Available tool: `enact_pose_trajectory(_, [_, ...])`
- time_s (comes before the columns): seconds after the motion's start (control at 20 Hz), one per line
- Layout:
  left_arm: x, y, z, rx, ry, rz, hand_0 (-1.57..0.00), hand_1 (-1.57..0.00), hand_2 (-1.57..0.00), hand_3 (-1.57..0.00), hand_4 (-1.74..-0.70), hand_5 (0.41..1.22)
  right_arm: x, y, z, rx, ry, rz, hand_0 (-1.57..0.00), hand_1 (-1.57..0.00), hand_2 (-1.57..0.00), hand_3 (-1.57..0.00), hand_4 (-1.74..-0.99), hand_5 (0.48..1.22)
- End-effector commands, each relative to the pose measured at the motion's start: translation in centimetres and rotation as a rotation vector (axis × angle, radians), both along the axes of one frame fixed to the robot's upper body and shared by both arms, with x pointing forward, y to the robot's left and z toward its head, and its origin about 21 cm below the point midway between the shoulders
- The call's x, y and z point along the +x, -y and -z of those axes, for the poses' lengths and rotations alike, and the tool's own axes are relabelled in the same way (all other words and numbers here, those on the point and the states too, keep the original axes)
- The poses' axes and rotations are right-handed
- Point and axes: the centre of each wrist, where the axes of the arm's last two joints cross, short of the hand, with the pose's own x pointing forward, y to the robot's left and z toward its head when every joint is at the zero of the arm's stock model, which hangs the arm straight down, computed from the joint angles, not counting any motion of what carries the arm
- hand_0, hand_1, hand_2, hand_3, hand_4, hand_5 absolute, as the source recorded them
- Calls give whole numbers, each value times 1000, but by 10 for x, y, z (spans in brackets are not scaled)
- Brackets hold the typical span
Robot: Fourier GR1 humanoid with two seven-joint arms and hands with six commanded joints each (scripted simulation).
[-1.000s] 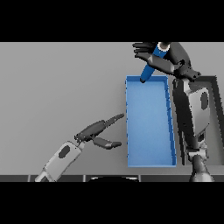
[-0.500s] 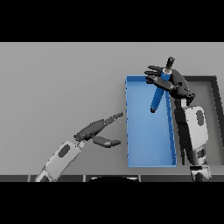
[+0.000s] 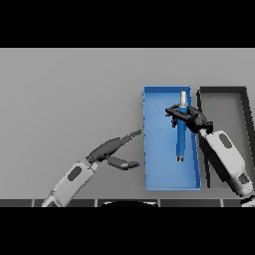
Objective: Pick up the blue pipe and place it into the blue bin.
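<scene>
Plastic-looking blue walls, thin and straight, form the blue bin [image 3: 149, 149], a long rectangular tray with a flat blue floor, set on the smooth grey table [image 3: 69, 99]. Inside the bin, toward its right wall, the blue pipe [image 3: 182, 137] is seen: a slim round rod, blue along most of its length, with a pale grey cap at the far end and a small grey tip at the near end, lying roughly parallel to the bin's long sides. Whether the pipe rests on the bin's floor or is held just above it cannot be told. The right hand [image 3: 188, 116] is placed over the bin's far half, its dark fingers curled round the upper part of the pipe, and part of the rod is hidden by them; the white and grey forearm runs back across the bin's right wall toward the near right corner. Just beside the bin, on its right, a dark bin [image 3: 244, 99] of similar rectangular shape is found, with black walls and a grey floor, its near part covered by the right arm. Left of the bin, close to its left wall but apart from it, the left hand [image 3: 112, 152] is held above the table, its fingers straight and spread from the thumb, nothing being gripped.
</scene>
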Motion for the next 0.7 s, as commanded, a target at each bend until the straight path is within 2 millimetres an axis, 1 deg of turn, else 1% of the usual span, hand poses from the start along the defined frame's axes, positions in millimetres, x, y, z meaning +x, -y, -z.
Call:
enact_pose_trajectory(0.0, [1, -3, 0, 0, 6, 2, 1, 1, 1, 1, -885, 453, 3, 1, 4, -12, -48, 21, -836, -746, -712, -574, -1392, 1176])
enact_pose_trajectory(0.05, [3, -4, -1, 1, 5, -4, 1, 1, 1, 1, -886, 454, -1, -2, 9, -7, -81, 10, -668, -597, -570, -459, -1338, 1157])
enact_pose_trajectory(0.1, [4, -3, -2, 3, 1, -4, 1, 1, 1, 1, -888, 453, -4, -5, 7, -36, -88, -47, -534, -477, -456, -367, -1285, 1141])
enact_pose_trajectory(0.15, [1, -1, 0, 1, -4, 5, 1, 1, 1, 1, -889, 453, 0, -5, 5, -72, -92, -67, -427, -382, -364, -293, -1242, 1081])
enact_pose_trajectory(0.2, [0, -2, 0, -3, -6, 3, 1, 1, 1, 1, -891, 452, -2, -3, 2, -116, -85, -97, -342, -305, -291, -234, -1208, 1028])
enact_pose_trajectory(0.25, [2, -3, -2, -10, 2, 4, 1, 1, 1, 1, -893, 454, -3, -7, 4, -156, -77, -121, -273, -244, -233, -187, -1179, 975])
enact_pose_trajectory(0.3, [2, -3, -3, -11, 5, 2, 1, 1, 1, 1, -895, 453, -2, -6, 5, -184, -74, -132, -218, -195, -186, -150, -1165, 924])
enact_pose_trajectory(0.35, [1, -5, -3, -10, 6, 1, 1, 1, 1, 1, -896, 451, -2, -11, 10, -231, -62, -159, -174, -156, -149, -120, -1149, 887])
enact_pose_trajectory(0.4, [-1, -4, -3, -15, 9, 2, 1, 1, 1, 1, -897, 450, -3, -10, 14, -263, -49, -178, -139, -124, -119, -95, -1131, 857])
enact_pose_trajectory(0.5, [1, -5, -2, -5, 6, -4, 1, 1, 1, 1, -901, 453, -2, -11, 19, -296, -18, -197, -89, -79, -76, -61, -1126, 794])
enact_pose_trajectory(0.6, [1, -6, -1, -12, 3, -3, 1, 1, 1, 1, -909, 457, 0, -10, 22, -303, -12, -177, -56, -50, -48, -39, -1124, 738])
enact_pose_trajectory(0.65, [2, -4, -2, -13, -2, -3, 1, 1, 1, 1, -912, 458, 3, -11, 18, -331, -11, -173, -45, -40, -38, -31, -1124, 717])
